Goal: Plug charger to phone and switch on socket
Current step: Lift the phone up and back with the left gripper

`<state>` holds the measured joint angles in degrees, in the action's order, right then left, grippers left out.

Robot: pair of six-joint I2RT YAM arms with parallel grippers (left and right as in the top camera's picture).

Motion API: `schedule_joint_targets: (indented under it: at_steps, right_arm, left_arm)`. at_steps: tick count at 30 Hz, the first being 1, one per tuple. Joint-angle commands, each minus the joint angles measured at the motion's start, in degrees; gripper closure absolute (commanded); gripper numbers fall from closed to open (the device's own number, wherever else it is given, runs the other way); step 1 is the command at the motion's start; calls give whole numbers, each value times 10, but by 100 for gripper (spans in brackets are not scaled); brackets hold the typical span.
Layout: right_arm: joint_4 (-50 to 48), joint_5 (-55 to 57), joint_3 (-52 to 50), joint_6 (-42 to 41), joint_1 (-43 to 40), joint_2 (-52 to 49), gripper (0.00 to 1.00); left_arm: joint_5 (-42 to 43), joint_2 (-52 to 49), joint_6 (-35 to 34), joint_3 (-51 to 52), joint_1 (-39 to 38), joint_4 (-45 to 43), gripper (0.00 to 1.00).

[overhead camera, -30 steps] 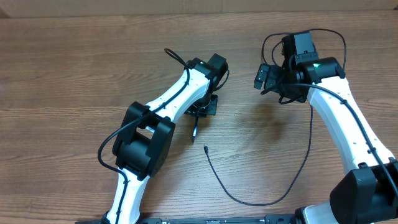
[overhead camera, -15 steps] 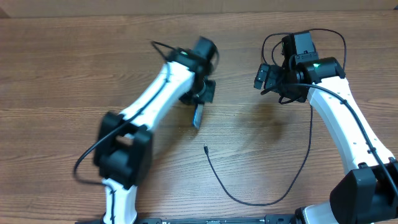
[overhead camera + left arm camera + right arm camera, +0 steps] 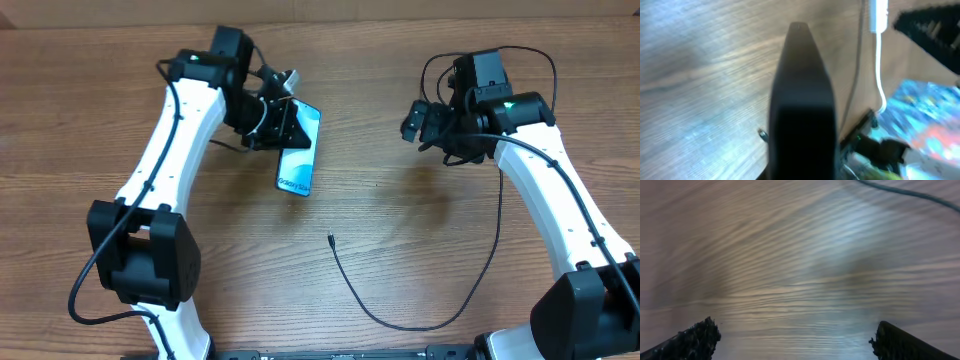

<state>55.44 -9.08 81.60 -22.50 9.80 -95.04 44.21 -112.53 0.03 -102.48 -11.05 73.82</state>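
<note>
Your left gripper is up at about eleven o'clock on the table, and it's clenched. In the left wrist view the fingers read as one dark wedge, closed on the phone.

The phone is right at the gripper's three o'clock side. Its screen faces up and glows light blue, and its long axis runs roughly from twelve to six, leaning a touch toward one. The "Galaxy S24+" lettering is at the six o'clock end. Its upper edge is held between the gripper's fingers. The wrist view is too blurred to help: just a smear of blue and orange off at four o'clock.

The charger is down on the wood. Its connector tip lies at about five o'clock from the phone, apart from it with bare wood between. From there the cable heads toward five o'clock, sweeps a wide curve near the front edge, then climbs toward twelve beside your right arm, where it's lost.

Your right gripper hangs at one o'clock, well apart from the phone, jaws spread wide and holding nothing. In the right wrist view the fingertips sit in the bottom corners with only wood grain between them. A dark cord crosses the top right corner, too blurred to identify.
</note>
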Motion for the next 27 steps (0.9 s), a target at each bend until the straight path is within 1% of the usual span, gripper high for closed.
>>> schedule_joint_targets:
  at_steps: [1, 2, 4, 6, 7, 10, 14, 17, 18, 20, 21, 24, 27]
  right_arm:
    - [0, -118, -3, 3, 6, -4, 17]
    - [4, -129, -3, 3, 11, -4, 30]
    - [13, -126, -3, 8, 28, -4, 51]
    - [19, -125, -9, 31, 55, -4, 66]
    - [22, -124, -13, 36, 68, -4, 69]
    - [22, -119, -39, 48, 120, -4, 78]
    - [14, -72, -95, 48, 198, -5, 79]
    - [-12, -31, -144, 49, 253, -6, 75]
    - [-23, -17, -158, 48, 267, -8, 71]
    - [-47, 12, -187, 48, 296, -12, 59]
    - [-62, 26, -202, 48, 310, -16, 54]
    - [-85, 60, -228, 48, 339, -31, 51]
    - [-107, 64, -244, 45, 353, -44, 45]
  left_arm:
    - [94, 0, 93, -7, 18, 16, 96]
    - [93, 0, 98, -7, 22, 16, 96]
    - [92, 0, 98, -7, 28, 6, 96]
    - [91, 0, 88, -7, 34, -10, 96]
    - [89, 0, 79, -7, 37, -17, 96]
    - [59, 0, 20, -7, 49, -37, 95]
    - [49, 0, 6, -7, 76, -40, 96]
    - [49, 0, -7, -7, 109, -42, 96]
    - [49, 0, -16, -7, 120, -43, 96]
    - [49, 0, -33, -7, 143, -44, 96]
    - [49, 0, -37, -7, 152, -44, 96]
    - [49, 0, -39, -7, 172, -44, 96]
    - [49, 0, -39, -7, 181, -44, 96]
